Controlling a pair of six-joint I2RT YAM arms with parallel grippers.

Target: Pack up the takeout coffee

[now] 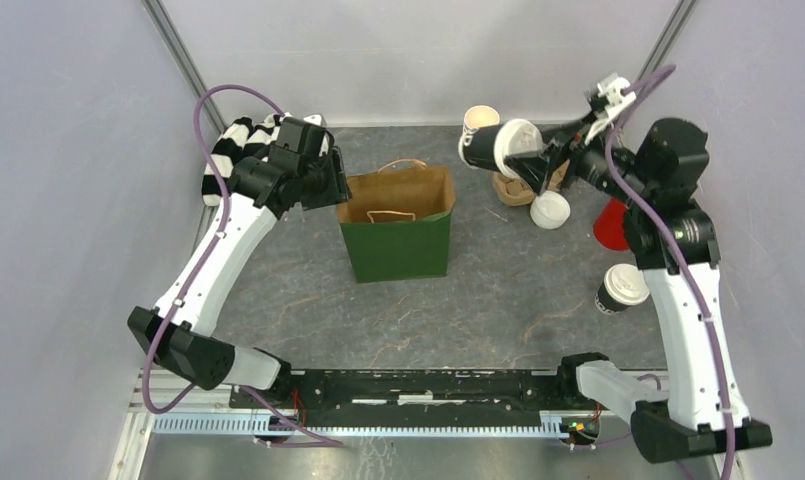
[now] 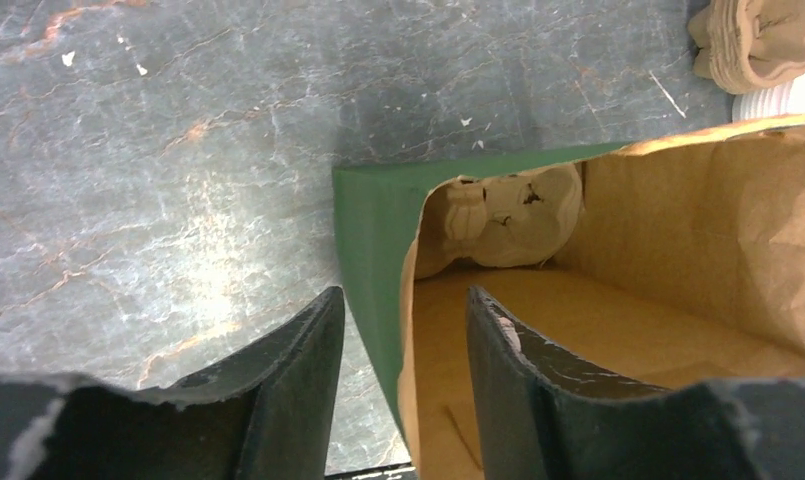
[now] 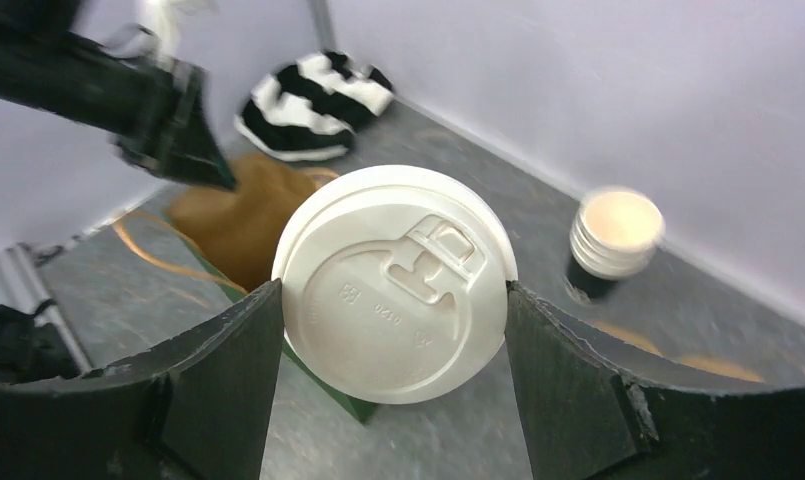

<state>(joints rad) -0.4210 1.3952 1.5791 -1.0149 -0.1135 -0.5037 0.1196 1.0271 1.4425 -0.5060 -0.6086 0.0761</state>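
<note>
Grey marbled bench (image 1: 498, 300), lavender walls (image 1: 408, 50).

Right tool (image 3: 393, 288): clenched on the held cup (image 1: 493, 148), one jaw on each side just under the lid. The cup is in the air and lying on its side, lid toward the wrist. It's right of the bag (image 1: 398, 245) and not over the mouth yet.

Left tool (image 2: 403, 300): jaws apart, straddling the bag's left wall, one outside and one inside. No pinch yet, there's a gap on the inner side.

Step in hand, my read: get the held cup into the bag. To do it well:
- pinch the left wall first so the mouth stays wide and the bag can't slide
- bring the cup over the mouth and turn it lid-up before lowering, because a tilted cup could leak at the lid
- aim for the pulp carrier (image 2: 508, 215) down inside the bag
- let go only once the cup is seated
- keep clear of the bag handles

Count:
- lidded coffees: 2, one in the right tool and the second cup (image 1: 620, 290) upright on the bench by the right arm
- bag: 1
- stack of loose lids (image 1: 550, 210): 1
- stack of open cups (image 1: 480, 122): 1, can't tell how many are in it
- carrier pile (image 1: 518, 188) on the bench: 1
- red cup (image 1: 608, 225): 1, half hidden by the arm
- striped cloth (image 1: 233, 150): 1
</note>
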